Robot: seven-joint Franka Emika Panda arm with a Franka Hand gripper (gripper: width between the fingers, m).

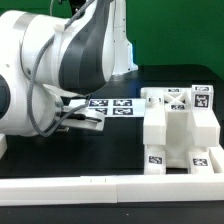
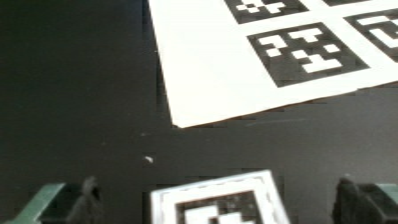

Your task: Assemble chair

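Observation:
In the exterior view my gripper [image 1: 84, 117] hangs low over the black table, beside the marker board [image 1: 112, 104]. In the wrist view my gripper [image 2: 214, 208] is open. Its dark fingers [image 2: 64, 200] stand wide apart on either side of a small white chair piece [image 2: 221, 202] that carries a square tag. There is a gap between the piece and each finger. The arm hides this piece in the exterior view. A stack of chunky white chair pieces [image 1: 180, 125] with tags stands at the exterior view's right.
The marker board [image 2: 285, 50] lies just beyond the gripper in the wrist view. A white raised rim [image 1: 120, 185] runs along the table's front edge. The bulky white arm [image 1: 50, 70] fills the exterior view's left.

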